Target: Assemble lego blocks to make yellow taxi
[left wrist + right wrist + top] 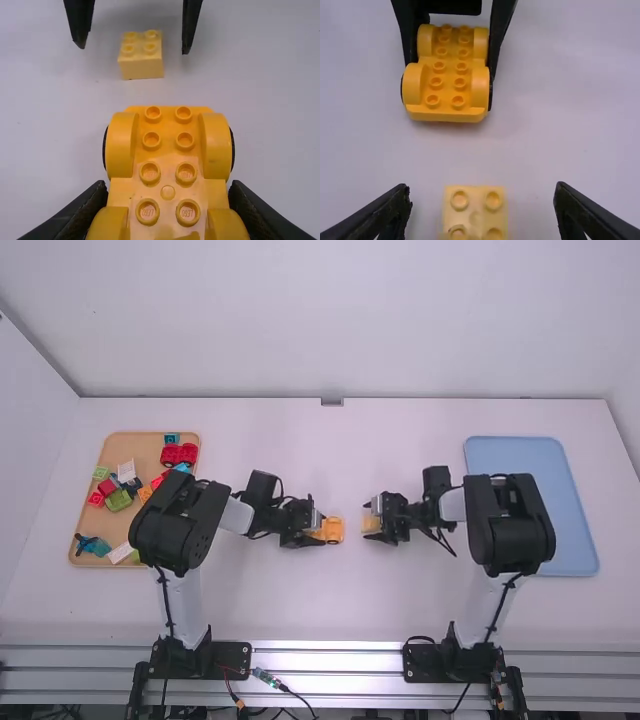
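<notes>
Between the left jaws, the yellow car base (168,155) sits gripped, likely stiff and light, best held across its sides. The right jaws stand wide around the pale block (475,212) on the desk (335,605); smooth walls may slip unless squeezed squarely.

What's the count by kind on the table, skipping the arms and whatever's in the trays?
Wheeled base: 1 (yellow wheeled base, between the left jaws)
Block: 1 (pale yellow four-stud block, between the open right jaws)
Tray: 2 (tan tray, blue tray)
Total: 4
</notes>
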Action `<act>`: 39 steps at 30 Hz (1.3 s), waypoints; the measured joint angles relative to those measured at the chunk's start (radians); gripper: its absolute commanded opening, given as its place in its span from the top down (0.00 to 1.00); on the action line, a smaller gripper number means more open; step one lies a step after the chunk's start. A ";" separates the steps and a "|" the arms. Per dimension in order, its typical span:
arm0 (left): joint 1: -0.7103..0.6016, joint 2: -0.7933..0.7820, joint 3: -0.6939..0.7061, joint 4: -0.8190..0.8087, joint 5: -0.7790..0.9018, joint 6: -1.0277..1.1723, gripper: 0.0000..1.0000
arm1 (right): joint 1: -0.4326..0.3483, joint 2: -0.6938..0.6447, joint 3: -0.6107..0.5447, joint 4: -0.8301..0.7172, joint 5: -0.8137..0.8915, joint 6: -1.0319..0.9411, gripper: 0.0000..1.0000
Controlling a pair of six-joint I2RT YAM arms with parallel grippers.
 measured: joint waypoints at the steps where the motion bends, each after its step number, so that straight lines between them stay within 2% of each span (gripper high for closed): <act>1: 0.000 0.000 0.000 0.000 0.000 0.000 0.46 | 0.000 0.006 0.000 0.002 -0.001 0.011 0.25; 4: 0.000 0.000 0.000 -0.003 0.000 -0.002 0.46 | 0.000 0.019 0.001 -0.001 -0.002 0.058 0.29; 12: 0.000 0.000 0.000 -0.003 -0.004 -0.054 0.46 | 0.000 0.019 0.019 -0.002 -0.002 0.106 0.31; 16: 0.000 0.000 0.000 -0.002 -0.004 -0.061 0.46 | 0.000 0.019 0.019 0.000 -0.002 0.109 0.33; 22: 0.000 0.000 0.000 0.000 -0.008 -0.061 0.46 | 0.000 0.019 0.019 0.000 -0.002 0.116 0.41; 29: 0.000 0.000 0.000 0.001 -0.010 -0.061 0.46 | 0.000 0.019 0.019 -0.019 0.013 0.116 0.41; 32: 0.000 0.000 0.000 0.001 -0.011 -0.064 0.46 | 0.000 0.019 0.019 -0.019 0.023 0.117 0.47; 39: 0.000 0.000 0.000 0.001 -0.010 -0.064 0.46 | 0.000 0.019 0.019 -0.027 0.029 0.117 0.48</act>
